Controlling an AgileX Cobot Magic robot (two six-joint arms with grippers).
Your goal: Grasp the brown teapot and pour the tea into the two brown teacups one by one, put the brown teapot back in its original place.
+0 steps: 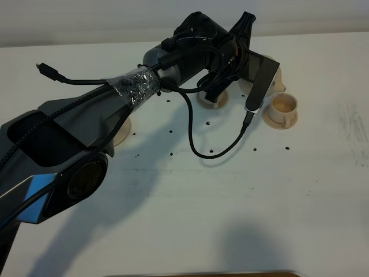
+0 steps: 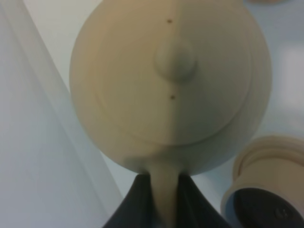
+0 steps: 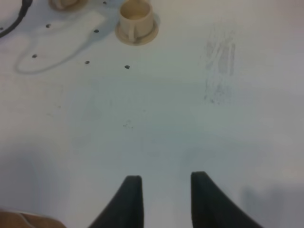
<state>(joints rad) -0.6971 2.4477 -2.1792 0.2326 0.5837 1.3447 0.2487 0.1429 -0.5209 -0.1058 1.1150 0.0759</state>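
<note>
The jaws of the left gripper (image 2: 164, 176) are closed narrowly on the loop handle of the brown teapot (image 2: 171, 80), with 1 dark finger (image 2: 137, 202) pressed to each side of it. The jaws of the right gripper (image 3: 166, 176) are held apart, and only bare white table (image 3: 156, 118) is seen between them.

1 teapot, 2 teacups and 1 round disc are counted, and each teacup stands on its own small saucer. The first teacup (image 2: 263, 190) is found just beside the teapot's handle side; its inside looks dark. The second teacup (image 1: 283, 107), tan inside, is set just past the teapot's far side from the handle, near but apart. The round disc (image 1: 122, 131) lies well apart from the teapot, back along the left arm (image 1: 86, 115), and is half covered by it.

The table's far edge runs close behind the teapot. The widest open table lies in front of the teapot, marked only by small dark spots and 1 loop of black cable (image 1: 199, 151).

The left arm is stretched long and low from the near left corner across the middle. In the high view only a sliver of the teapot is shown past its wrist.
</note>
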